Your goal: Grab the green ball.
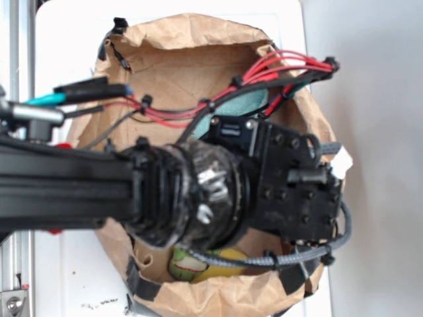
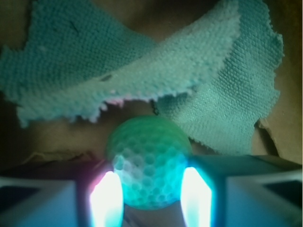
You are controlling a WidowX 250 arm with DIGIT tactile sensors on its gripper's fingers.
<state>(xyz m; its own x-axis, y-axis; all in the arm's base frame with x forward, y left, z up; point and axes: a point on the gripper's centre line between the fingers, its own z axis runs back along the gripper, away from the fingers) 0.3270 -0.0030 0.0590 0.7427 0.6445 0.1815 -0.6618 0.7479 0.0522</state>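
In the wrist view the green ball [image 2: 149, 158], mint-coloured and dimpled, sits on the brown floor of a paper bag, right between my two glowing fingers [image 2: 106, 198]. My gripper [image 2: 151, 196] is shut on the ball, with a pad pressed against each side of it. In the exterior view the black gripper body [image 1: 297, 191] reaches down into the bag and hides both the ball and the fingertips.
A frayed teal cloth [image 2: 94, 61] lies crumpled just behind the ball and shows as a teal patch [image 1: 241, 105] under the red cables [image 1: 277, 66]. The brown paper bag's rolled rim [image 1: 198, 30] rings the arm. A yellow-green plush toy [image 1: 198, 264] lies at the bag's near wall.
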